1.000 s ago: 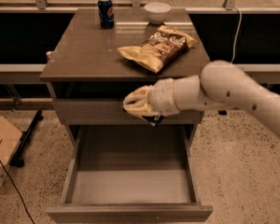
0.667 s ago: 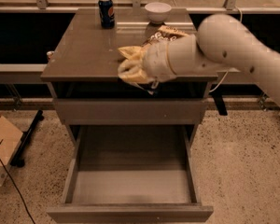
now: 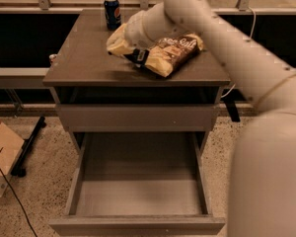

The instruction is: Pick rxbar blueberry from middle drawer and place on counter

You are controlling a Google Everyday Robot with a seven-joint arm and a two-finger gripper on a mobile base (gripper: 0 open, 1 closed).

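Note:
My gripper is over the middle of the counter, just left of the chip bag. It is shut on the rxbar blueberry, a small dark bar with pale print that sticks out under the fingers, close above the counter top. The middle drawer is pulled out below; its grey floor holds nothing I can see. My arm reaches in from the right and hides the back right of the counter.
A large tan-and-brown chip bag lies on the counter right of the gripper. A blue soda can stands at the back left. A cardboard box and a black stand foot are on the floor at left.
My gripper has risen from in front of the upper drawer panel to over the counter, carrying the dark bar, and moved back beside the chip bag.

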